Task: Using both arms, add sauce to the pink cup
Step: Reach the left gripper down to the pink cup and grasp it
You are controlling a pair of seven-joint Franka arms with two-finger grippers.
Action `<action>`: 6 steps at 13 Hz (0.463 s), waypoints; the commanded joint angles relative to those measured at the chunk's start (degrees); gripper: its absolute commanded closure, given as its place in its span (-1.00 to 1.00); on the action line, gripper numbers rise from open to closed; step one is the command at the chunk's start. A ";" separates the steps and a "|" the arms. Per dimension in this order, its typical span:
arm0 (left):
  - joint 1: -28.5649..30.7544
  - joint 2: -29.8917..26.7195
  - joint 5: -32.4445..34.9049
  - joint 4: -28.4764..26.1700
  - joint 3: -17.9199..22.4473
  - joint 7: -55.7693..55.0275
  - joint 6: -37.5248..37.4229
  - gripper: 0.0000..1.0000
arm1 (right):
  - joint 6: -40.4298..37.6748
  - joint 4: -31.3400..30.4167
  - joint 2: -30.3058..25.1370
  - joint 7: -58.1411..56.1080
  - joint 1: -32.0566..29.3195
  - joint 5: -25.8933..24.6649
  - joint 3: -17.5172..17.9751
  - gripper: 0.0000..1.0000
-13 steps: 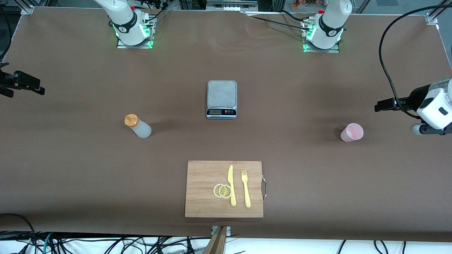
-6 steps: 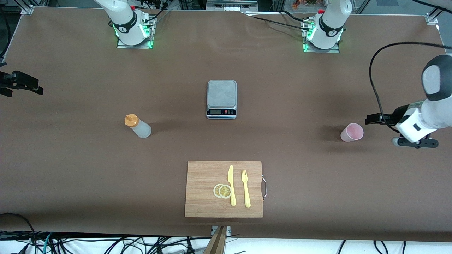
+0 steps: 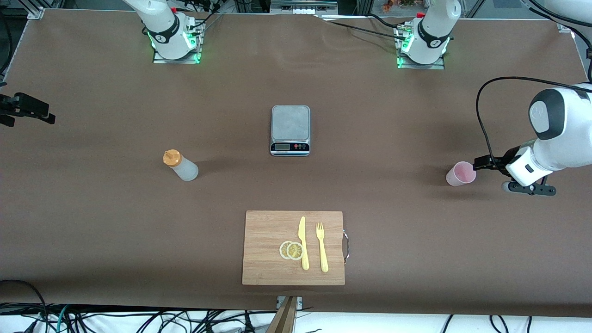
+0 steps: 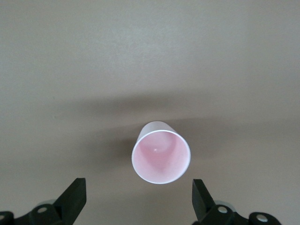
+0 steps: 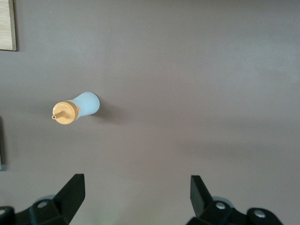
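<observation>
Your left gripper (image 4: 137, 206) is coming down wide open, still well above the small pale pink plastic cup (image 3: 460, 174). Your right gripper (image 5: 136, 201), open too, waits over the table (image 3: 92, 222). The whitish squeeze bottle with the orange cap (image 3: 180, 166) stands untouched, so nothing is done yet.

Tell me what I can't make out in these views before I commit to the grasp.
- Scale display: too small to read in the front view.
- Sauce fill level: the cloudy bottle wall hides it in the front and right wrist views.
- Right gripper: mostly cut off at the front view's edge.
- Left gripper contact with the pink cup: none shown; fingers open, still well above it.
</observation>
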 commanded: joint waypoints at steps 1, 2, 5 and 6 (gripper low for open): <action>0.05 0.33 1.10 -4.38 0.06 1.71 7.05 -0.96 | -0.81 0.61 0.04 0.08 -0.27 0.17 0.00 -0.99; 0.05 0.51 1.10 -5.70 0.06 2.06 9.00 -0.95 | -0.81 0.61 0.12 0.08 -0.27 0.17 0.00 -0.99; -0.30 0.69 1.10 -8.25 0.06 2.23 12.34 -0.91 | -0.89 0.52 0.13 0.08 -0.27 0.17 -0.09 -0.99; -0.48 0.69 1.10 -8.69 0.06 2.24 12.62 -0.88 | -0.89 0.52 0.13 0.08 -0.27 0.17 -0.09 -0.99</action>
